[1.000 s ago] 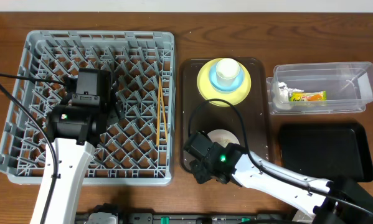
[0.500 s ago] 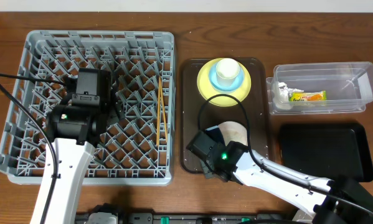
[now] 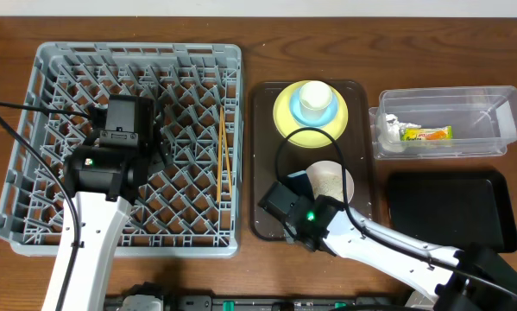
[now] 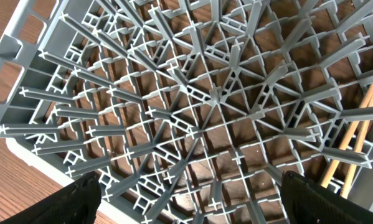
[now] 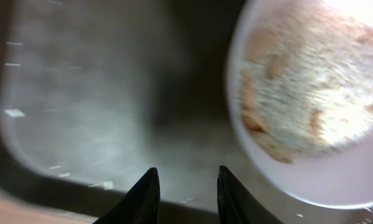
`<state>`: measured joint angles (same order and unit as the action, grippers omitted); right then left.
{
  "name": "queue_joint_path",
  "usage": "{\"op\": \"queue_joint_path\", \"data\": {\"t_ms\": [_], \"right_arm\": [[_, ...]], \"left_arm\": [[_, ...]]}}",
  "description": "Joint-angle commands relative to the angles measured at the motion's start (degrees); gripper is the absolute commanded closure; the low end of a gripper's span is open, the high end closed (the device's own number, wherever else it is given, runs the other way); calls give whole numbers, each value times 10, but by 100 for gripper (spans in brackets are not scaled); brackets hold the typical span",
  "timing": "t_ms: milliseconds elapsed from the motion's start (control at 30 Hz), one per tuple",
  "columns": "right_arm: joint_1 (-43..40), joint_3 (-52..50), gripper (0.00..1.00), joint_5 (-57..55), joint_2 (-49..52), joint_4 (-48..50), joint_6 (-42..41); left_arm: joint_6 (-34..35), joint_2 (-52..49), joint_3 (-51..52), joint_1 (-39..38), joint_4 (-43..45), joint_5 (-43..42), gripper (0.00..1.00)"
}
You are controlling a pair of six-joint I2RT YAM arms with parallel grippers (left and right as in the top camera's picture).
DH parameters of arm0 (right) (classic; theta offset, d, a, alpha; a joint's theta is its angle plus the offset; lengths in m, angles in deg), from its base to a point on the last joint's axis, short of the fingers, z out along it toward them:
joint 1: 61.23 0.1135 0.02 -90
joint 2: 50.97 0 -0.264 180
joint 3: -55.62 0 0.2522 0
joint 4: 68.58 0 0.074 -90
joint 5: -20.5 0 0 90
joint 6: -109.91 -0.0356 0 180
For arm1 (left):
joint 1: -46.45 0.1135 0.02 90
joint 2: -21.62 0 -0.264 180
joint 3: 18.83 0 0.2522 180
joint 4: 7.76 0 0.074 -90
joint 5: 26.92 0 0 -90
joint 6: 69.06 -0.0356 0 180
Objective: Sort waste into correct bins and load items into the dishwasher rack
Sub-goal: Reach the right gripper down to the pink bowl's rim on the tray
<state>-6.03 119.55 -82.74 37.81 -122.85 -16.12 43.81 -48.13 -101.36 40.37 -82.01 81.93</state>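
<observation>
**Right gripper** [image 5: 185, 193]: fingertips at bottom centre of the right wrist view, parted by a narrow gap. Nothing lies between them, so it grasps nothing.

**White bowl** [image 5: 298, 149]: upper right of that view, above and to the right of the fingertips, near them but apart. It holds the pale food scraps [image 5: 311, 87]. In the overhead view it stands on the lower half of the brown tray [image 3: 262, 155], below the yellow plate [image 3: 284, 119] carrying the white cup on a blue dish [image 3: 314, 99].

**Left gripper** [image 4: 202, 199]: fingers spread wide at the lower corners of the left wrist view, empty, over the dishwasher rack [image 4: 211, 99]. The chopsticks [image 4: 354, 137] lie in the rack at the right edge.

**Bins**: the clear tub [image 3: 491, 104], upper right of the overhead view, contains the wrapper [image 3: 426, 133] and the napkin [image 3: 389, 130]. The black tray [image 3: 448, 207] sits directly below it.

**Step in hand (judged)**: dealing with the bowl of scraps.

**Next move (judged)**: bring the right fingers across onto the bowl's rim and close firmly. Then carry it level to a bin, so the scraps are tipped out before racking.
</observation>
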Motion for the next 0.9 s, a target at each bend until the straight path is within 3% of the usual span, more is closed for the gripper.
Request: {"op": "queue_joint_path", "data": {"t_ms": [0,100,867], "right_arm": [[-9,39,70,32,-11,-3,47],[-12,50,69,17,-17,-6,99],[-71,46,66,-12,-14,-12,99]], "left_arm": [[3,-1,3,2,-3,12,7],[3,-1,3,2,-3,12,7],[3,-1,3,2,-3,12,7]]}}
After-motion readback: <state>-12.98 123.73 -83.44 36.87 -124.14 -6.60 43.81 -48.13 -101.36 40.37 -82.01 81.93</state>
